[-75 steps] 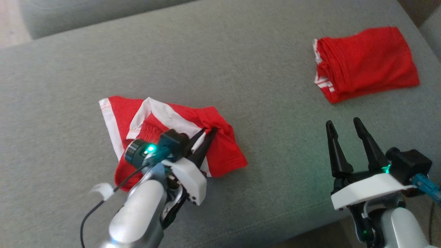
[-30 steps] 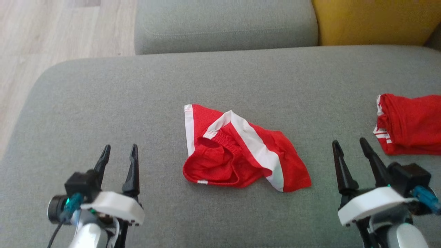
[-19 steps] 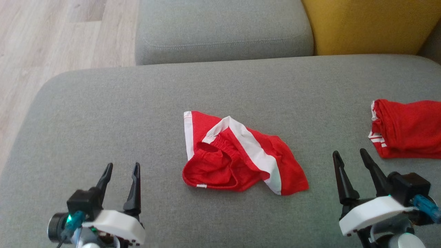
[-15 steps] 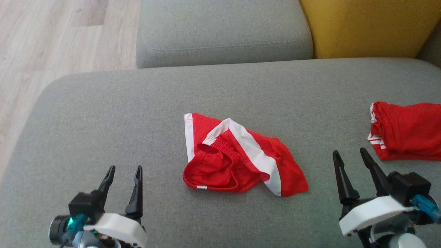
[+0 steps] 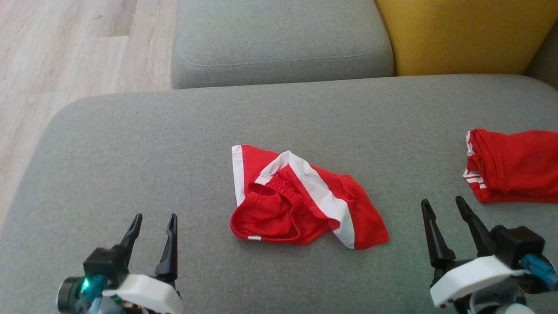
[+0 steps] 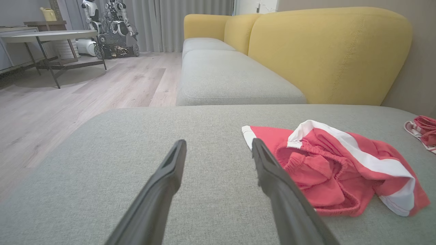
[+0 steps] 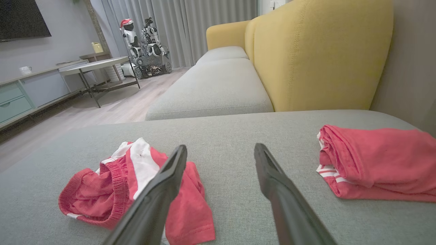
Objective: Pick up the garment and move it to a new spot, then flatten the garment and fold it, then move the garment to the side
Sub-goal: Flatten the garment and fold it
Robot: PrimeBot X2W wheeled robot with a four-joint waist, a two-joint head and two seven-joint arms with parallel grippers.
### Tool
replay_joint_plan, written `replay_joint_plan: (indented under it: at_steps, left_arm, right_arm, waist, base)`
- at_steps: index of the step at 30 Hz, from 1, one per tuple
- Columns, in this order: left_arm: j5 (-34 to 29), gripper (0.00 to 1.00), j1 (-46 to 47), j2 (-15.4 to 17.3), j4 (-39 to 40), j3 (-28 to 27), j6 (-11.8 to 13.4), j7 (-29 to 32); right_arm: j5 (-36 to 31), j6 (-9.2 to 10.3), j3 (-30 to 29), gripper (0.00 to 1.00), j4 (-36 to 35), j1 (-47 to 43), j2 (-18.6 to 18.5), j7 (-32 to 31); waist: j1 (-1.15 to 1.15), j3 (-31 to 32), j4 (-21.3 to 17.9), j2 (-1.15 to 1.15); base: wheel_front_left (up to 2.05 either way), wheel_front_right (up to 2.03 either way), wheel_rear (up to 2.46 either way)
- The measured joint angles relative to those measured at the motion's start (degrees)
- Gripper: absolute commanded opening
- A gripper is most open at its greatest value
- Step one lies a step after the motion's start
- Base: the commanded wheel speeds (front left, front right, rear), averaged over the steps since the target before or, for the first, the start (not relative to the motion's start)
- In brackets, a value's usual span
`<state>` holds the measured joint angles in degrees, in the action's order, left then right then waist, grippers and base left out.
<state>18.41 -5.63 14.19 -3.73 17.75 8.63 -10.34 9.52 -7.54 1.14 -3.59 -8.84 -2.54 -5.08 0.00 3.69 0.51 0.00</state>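
head view: garment (image 5: 305, 205) between left gripper (image 5: 156, 216) and right gripper (image 5: 441, 200), both wide, empty; folded cloth (image 5: 514, 165) rightmost

Head overhead, wrists low; shared garment (image 5: 301, 205)

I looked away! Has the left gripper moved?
Yes. The left gripper was over the crumpled red shorts; now it sits back, left of them, apart.

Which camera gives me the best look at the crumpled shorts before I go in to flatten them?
Head view: the shorts lie whole from above, with nothing covering them. The left wrist view shows them low and side-on, a finger crossing their near edge. In the right wrist view a finger hides part of them.
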Motion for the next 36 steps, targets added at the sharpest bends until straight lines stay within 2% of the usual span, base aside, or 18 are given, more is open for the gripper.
replay_joint_plan:
  at_steps: [19, 23, 24, 26, 31, 36]
  left_arm:
    - [0.0, 1.0, 0.0, 0.2, 0.3, 0.6, 0.5, 0.2]
    - [0.0, 1.0, 0.3, 0.2, 0.3, 1.5, 0.4, 0.2]
    - [0.0, 1.0, 0.7, 0.2, 0.3, 2.0, 0.4, 0.2]
    - [0.0, 1.0, 1.6, 0.2, 0.3, 2.1, 0.4, 0.2]
    - [0.0, 1.0, 4.5, 0.0, 0.1, 2.6, -0.4, -0.4]
    - [0.0, 1.0, 6.3, -0.4, -0.6, 3.6, -0.6, -0.9]
  right_arm:
    - [0.0, 0.0, 1.3, 1.0, 1.0, 0.0, 0.0, -1.1]
    - [-0.1, 0.0, 5.8, 1.0, 4.6, 0.0, 0.0, -2.3]
    - [-0.4, 0.0, 8.4, 1.0, 7.4, 0.0, 0.0, -2.6]
    - [-1.5, 0.0, 10.0, 1.0, 10.6, 0.0, 0.0, -3.1]
    - [-4.0, 0.0, 12.0, 1.0, 18.1, 1.1, -0.1, -2.9]
    - [-6.2, 0.0, 11.3, 1.0, 23.8, 6.3, -0.5, -1.4]
  waist:
    - [0.0, -0.8, 0.6, 0.0]
    - [0.0, -1.2, 1.2, 0.0]
    - [0.0, -1.5, 1.7, 0.0]
    - [0.0, -1.9, 2.4, 0.0]
    - [0.0, -3.5, 4.1, 0.0]
    - [0.0, -5.5, 5.6, 0.0]
  base:
    - [0.0, 0.0, 0.0]
    - [0.0, 0.0, 0.0]
    - [0.0, 0.0, 0.0]
    - [0.0, 0.0, 0.0]
    - [0.0, 0.0, 0.0]
    - [0.0, 0.0, 0.0]
